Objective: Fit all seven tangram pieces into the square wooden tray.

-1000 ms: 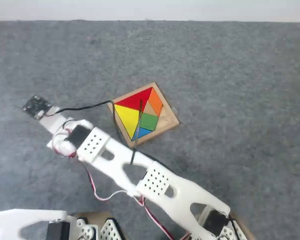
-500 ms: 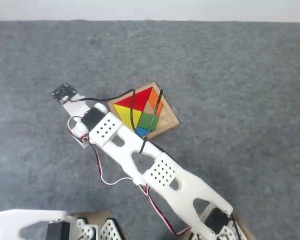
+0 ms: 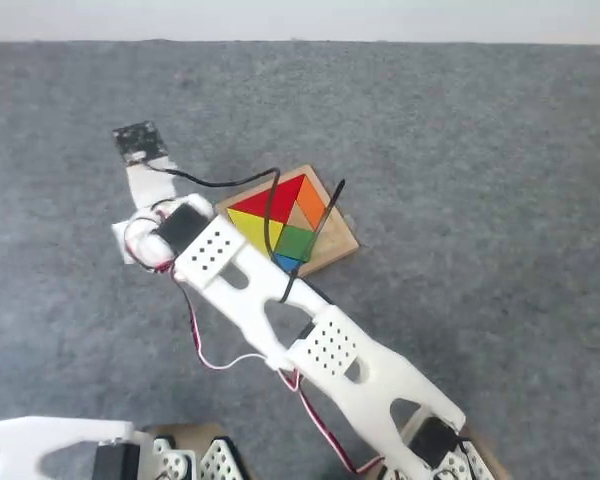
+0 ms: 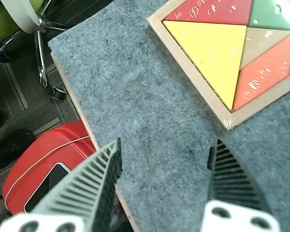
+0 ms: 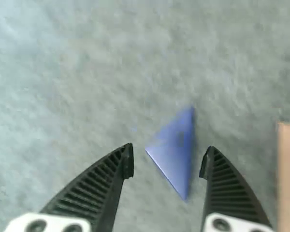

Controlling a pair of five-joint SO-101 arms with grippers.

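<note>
Nothing readable here tbh. The red piece and orange piece carry some pale marks, but they're too faint to make out as letters.

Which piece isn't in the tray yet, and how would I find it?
Find the grey mat, then the wooden tray's pale edge. Beside it, inside the open right tool, lies a blue triangle. It lies loose on the mat, not packed among coloured neighbours.

Left gripper over grey mat (fingers apart), wooden tray beyond
</note>
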